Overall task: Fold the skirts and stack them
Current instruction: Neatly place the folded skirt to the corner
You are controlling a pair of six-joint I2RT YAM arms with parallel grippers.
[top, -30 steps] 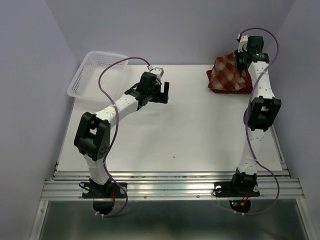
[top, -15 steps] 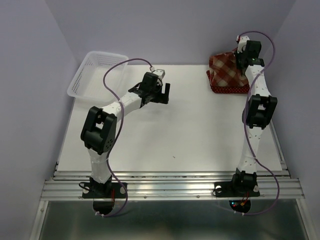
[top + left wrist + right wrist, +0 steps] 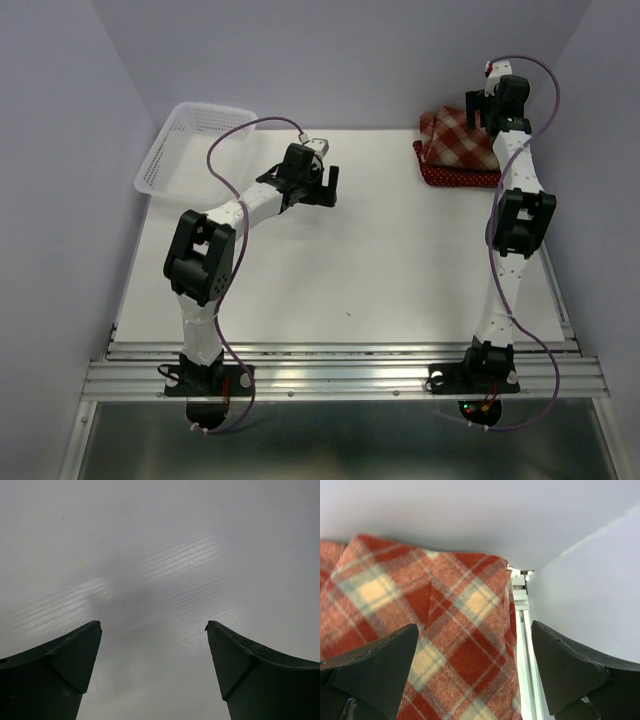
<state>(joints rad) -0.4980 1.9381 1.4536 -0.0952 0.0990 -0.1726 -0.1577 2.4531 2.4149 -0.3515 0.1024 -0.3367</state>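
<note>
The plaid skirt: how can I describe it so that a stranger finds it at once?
Look at the white table, in its far right corner, across from the mesh basket. A folded pile lies there. The plaid skirt is on top, red-and-cream checked, while the dotted skirt beneath is dark red.

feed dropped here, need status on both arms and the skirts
Left gripper: jaws open, empty. Right gripper: jaws open above plaid skirt, which tops polka-dot skirt, far right corner. Nothing in the way.

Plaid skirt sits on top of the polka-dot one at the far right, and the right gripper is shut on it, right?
Not shut: the right gripper is open, jaws wide apart over the plaid skirt, per the right wrist view. The rest holds.
</note>
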